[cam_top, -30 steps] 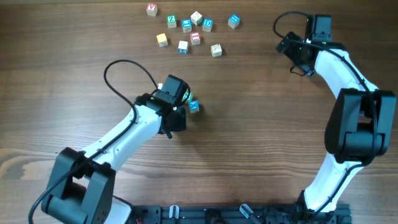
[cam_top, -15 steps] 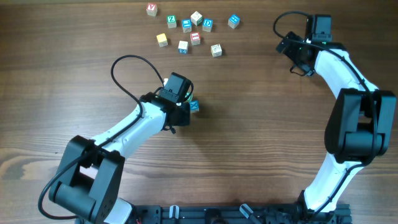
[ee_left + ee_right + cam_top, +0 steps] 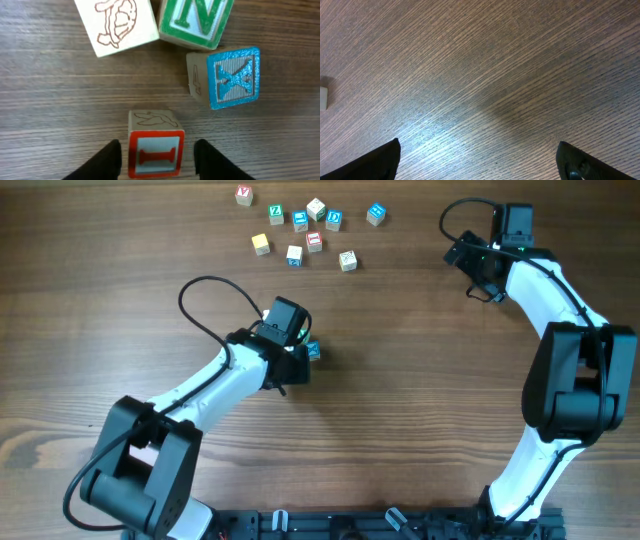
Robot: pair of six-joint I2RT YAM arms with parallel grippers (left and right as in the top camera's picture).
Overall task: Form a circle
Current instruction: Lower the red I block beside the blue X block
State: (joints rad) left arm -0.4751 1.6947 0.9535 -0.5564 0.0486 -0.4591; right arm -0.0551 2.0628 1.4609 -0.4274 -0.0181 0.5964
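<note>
The circle is a small cluster in the left wrist view: a plain pale cube with a turtle drawing (image 3: 117, 22), a green "N" cube (image 3: 197, 20), a blue cube (image 3: 230, 77) and a red "I" cube (image 3: 156, 152). My left gripper (image 3: 157, 146) is open around the red cube, with a gap of bare table on each side between cube and fingers (image 3: 107, 161). From overhead the left gripper (image 3: 297, 355) covers the cluster, and the blue, green and pale cubes peek out. My right gripper (image 3: 480, 160) is open over bare wood at the far right (image 3: 470, 265).
A loose scatter of several letter cubes (image 3: 300, 225) lies at the back of the table, above the left arm. A pale cube corner (image 3: 322, 97) shows at the left edge of the right wrist view. The left arm's cable (image 3: 205, 285) loops up.
The left arm's elbow and cable loop swung right, and its gripper shifted slightly right beside the blue cube. The right arm and the scattered cubes stayed put.
</note>
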